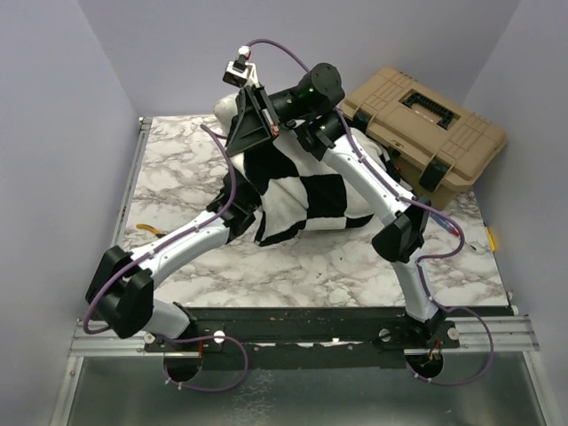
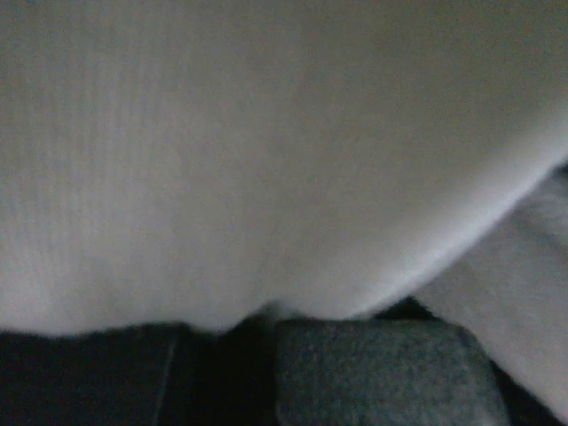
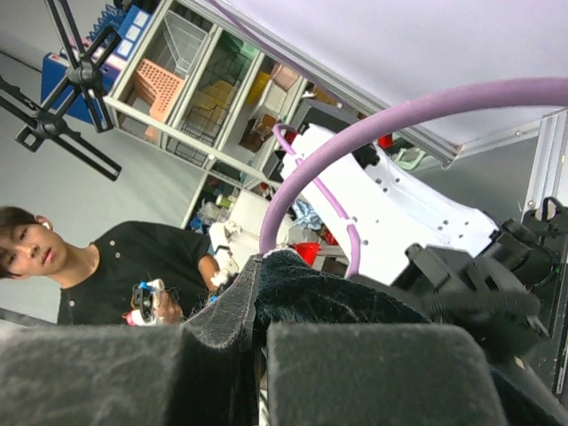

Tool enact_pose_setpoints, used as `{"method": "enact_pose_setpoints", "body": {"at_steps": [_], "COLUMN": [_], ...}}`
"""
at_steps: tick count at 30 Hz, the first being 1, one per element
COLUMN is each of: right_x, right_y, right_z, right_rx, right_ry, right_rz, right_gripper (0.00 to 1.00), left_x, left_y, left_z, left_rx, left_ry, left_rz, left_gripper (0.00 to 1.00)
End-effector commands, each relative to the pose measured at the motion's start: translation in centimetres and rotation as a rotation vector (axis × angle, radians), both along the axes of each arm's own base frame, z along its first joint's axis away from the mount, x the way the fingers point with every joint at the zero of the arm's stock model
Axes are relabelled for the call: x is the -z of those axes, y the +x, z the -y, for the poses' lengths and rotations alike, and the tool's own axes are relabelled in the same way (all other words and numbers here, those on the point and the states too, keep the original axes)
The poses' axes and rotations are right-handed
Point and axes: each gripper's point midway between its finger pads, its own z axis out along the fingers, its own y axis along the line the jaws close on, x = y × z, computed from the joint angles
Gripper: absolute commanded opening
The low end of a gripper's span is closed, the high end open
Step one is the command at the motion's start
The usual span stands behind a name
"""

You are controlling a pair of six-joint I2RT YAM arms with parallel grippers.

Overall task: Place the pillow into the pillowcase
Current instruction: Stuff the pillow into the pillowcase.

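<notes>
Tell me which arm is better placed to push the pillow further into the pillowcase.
Probably the left. The right gripper is raised high, shut on the pillowcase, holding it up. The left gripper sits low against the bundle, shut, white fabric filling its camera, so it can work the pillow.

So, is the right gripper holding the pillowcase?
Yes, the right gripper is shut on a black fold of the pillowcase, seen in its wrist view.

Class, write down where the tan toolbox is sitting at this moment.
In the top view, the tan toolbox sits at the table's far right corner, just right of the checked pillowcase and behind the right arm.
</notes>
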Motion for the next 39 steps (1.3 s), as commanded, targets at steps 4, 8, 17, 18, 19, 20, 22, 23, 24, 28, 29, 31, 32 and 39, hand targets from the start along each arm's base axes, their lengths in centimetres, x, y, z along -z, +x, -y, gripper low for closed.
{"method": "enact_pose_setpoints", "body": {"at_steps": [4,8,17,18,19,20,22,23,24,28,29,31,32,39], "right_x": [-8.5,-9.0,-9.9,-10.0,-10.0,-10.0,-10.0,-10.0,-10.1,-10.2,-10.3,-10.4,-10.4,-10.3], "right_y": [-7.9,-8.7,-12.1,-12.6,-13.1,-13.5,-14.2,-14.5,-14.8,-15.7,-15.8,-16.0,-16.1,-16.0], "right_z": [0.9,1.3,2.6,2.7,2.8,2.9,3.1,3.3,3.4,3.8,4.0,4.2,4.4,4.4], "right_rx": [-0.023,-0.029,-0.102,-0.113,-0.124,-0.136,-0.155,-0.161,-0.165,-0.186,-0.187,-0.184,-0.182,-0.176], "right_ry": [0.268,0.277,0.304,0.308,0.311,0.312,0.314,0.319,0.324,0.335,0.339,0.34,0.339,0.346], "right_rz": [0.065,0.086,0.158,0.164,0.172,0.18,0.193,0.2,0.206,0.227,0.234,0.246,0.25,0.268], "right_gripper": [0.0,0.0,0.0,0.0,0.0,0.0,0.0,0.0,0.0,0.0,0.0,0.0,0.0,0.0], "left_x": [6.3,6.5,12.8,13.5,14.4,14.8,16.9,18.2,19.4,24.4,25.7,28.4,29.7,35.0], "left_y": [0.6,1.7,4.5,4.9,5.3,5.6,6.2,6.6,7.1,9.2,9.5,9.8,9.8,7.7], "left_z": [11.2,15.7,23.1,23.7,24.2,24.8,25.6,25.8,25.9,25.3,25.1,24.6,24.2,16.0], "left_rx": [0.177,0.2,0.229,0.227,0.223,0.223,0.224,0.217,0.203,0.158,0.154,0.173,0.187,0.131], "left_ry": [0.068,0.086,0.129,0.148,0.167,0.181,0.252,0.291,0.326,0.463,0.488,0.512,0.523,0.7], "left_rz": [0.007,0.07,0.042,0.034,0.018,0.006,-0.03,-0.054,-0.083,-0.204,-0.236,-0.302,-0.335,-0.514], "left_gripper": [0.0,0.0,0.0,0.0,0.0,0.0,0.0,0.0,0.0,0.0,0.0,0.0,0.0,0.0]}}
